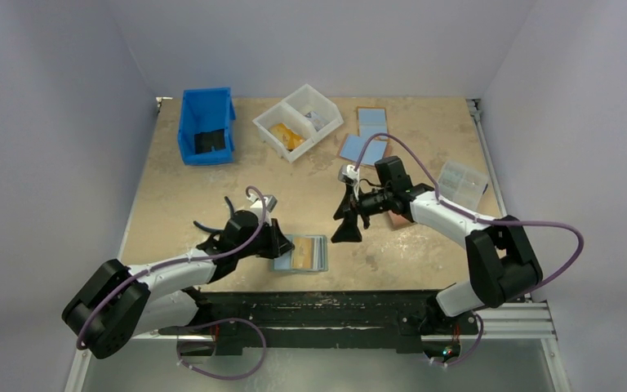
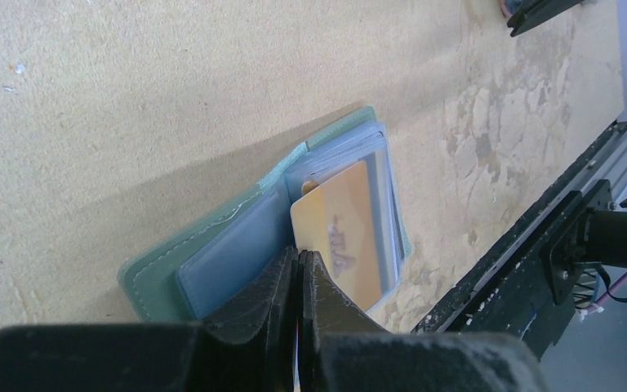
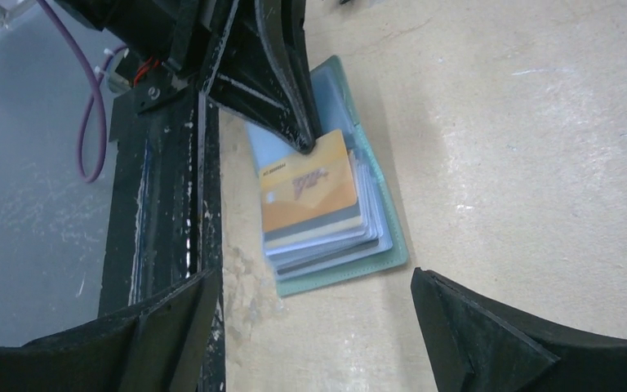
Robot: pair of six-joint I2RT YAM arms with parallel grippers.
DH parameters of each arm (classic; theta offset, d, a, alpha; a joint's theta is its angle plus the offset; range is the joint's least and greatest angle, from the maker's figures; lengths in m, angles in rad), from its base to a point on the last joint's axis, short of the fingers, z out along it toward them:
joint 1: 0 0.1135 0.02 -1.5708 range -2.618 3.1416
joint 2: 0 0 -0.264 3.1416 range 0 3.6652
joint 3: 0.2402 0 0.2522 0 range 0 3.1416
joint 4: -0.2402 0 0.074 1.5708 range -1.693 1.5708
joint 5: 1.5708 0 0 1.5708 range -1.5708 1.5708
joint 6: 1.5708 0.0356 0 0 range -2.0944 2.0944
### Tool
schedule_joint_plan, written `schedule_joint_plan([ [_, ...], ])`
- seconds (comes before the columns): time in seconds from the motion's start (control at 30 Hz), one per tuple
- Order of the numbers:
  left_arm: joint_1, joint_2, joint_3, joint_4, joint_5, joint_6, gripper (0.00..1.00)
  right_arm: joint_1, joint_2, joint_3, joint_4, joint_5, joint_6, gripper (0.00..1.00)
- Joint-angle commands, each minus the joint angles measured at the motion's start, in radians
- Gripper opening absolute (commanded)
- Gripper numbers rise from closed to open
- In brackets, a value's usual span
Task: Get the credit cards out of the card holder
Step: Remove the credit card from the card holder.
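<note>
Closed, the left pincer point(image 2: 298, 273) presses its tips on a corner of the orange credit card point(image 2: 347, 237) in the open card holder point(image 2: 155, 282), mid-frame. The card's long side faces down toward the right pincer point(image 3: 314, 282), which gapes empty at the bottom of the frame.

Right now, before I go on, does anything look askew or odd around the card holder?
Yes: the orange card sits crooked, partly out of its clear sleeve in the open card holder, with the left gripper shut, tips at its corner. Nothing spilled.
</note>
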Motion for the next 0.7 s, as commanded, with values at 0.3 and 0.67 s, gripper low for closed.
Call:
schedule_joint_plan([
  [0.3,0.014,-0.002,0.124,-0.145,-0.032,0.101,0.0,-0.002,-0.071,0.059,-0.181,-0.012,-0.301,0.99],
  [0.67,0.017,0.016,0.149,-0.142,0.012,0.082,0.0,0.02,-0.076,0.164,-0.262,0.032,-0.423,0.99],
])
